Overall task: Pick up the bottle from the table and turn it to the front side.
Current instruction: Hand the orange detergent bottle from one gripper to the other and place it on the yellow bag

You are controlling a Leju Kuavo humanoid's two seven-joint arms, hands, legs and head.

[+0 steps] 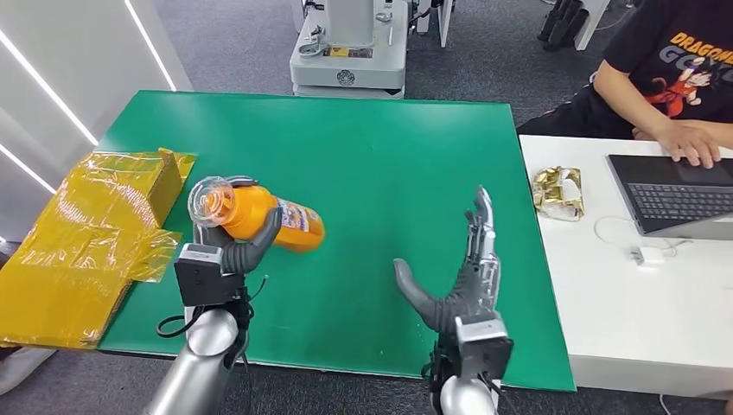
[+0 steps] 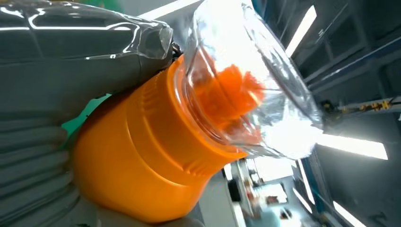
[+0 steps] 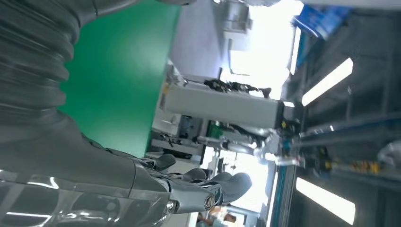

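An orange bottle [image 1: 264, 216] with a clear domed cap [image 1: 210, 201] and a printed label lies tilted above the green table [image 1: 363, 147], cap end toward me. My left hand [image 1: 233, 246] grips it around the body near the cap. Up close in the left wrist view, the orange bottle [image 2: 142, 156] and its clear cap [image 2: 250, 80] sit against my left hand [image 2: 52, 94]. My right hand [image 1: 462, 277] hovers to the bottle's right with fingers straight and spread, holding nothing. In the right wrist view my right hand [image 3: 142, 184] reaches past the table's edge.
A yellow film-wrapped box [image 1: 95, 233] lies at the table's left edge. A person types at a laptop [image 1: 674, 194] on the white table [image 1: 605, 303] to the right, near a gold wrapper [image 1: 559, 192]. A white machine base [image 1: 350, 56] stands beyond the table.
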